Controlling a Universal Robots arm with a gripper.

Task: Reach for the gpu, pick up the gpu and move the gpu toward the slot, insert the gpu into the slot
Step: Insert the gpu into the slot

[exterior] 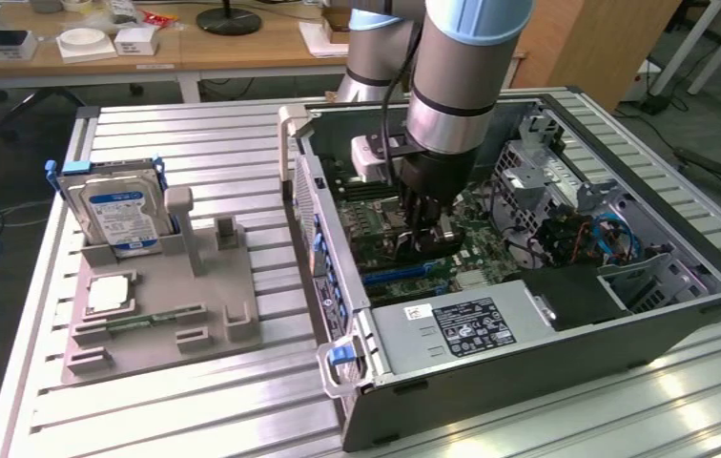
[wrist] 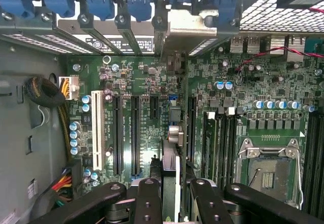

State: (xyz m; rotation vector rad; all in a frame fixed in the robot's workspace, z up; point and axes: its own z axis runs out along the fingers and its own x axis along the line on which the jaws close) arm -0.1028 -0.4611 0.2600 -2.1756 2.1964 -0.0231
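My gripper is down inside the open computer case, over the green motherboard. It is shut on the gpu, a thin dark card seen edge-on between the two black fingers. The card's metal end bracket sits against the rear wall of the case among the blue slot latches. The card stands upright in line with a slot beside two long black slots and a white slot. I cannot tell whether its edge is seated.
A grey fixture on the exterior view's left holds a blue-labelled hard drive and a small green memory stick. Inside the case are the CPU socket, the power supply and bundled cables.
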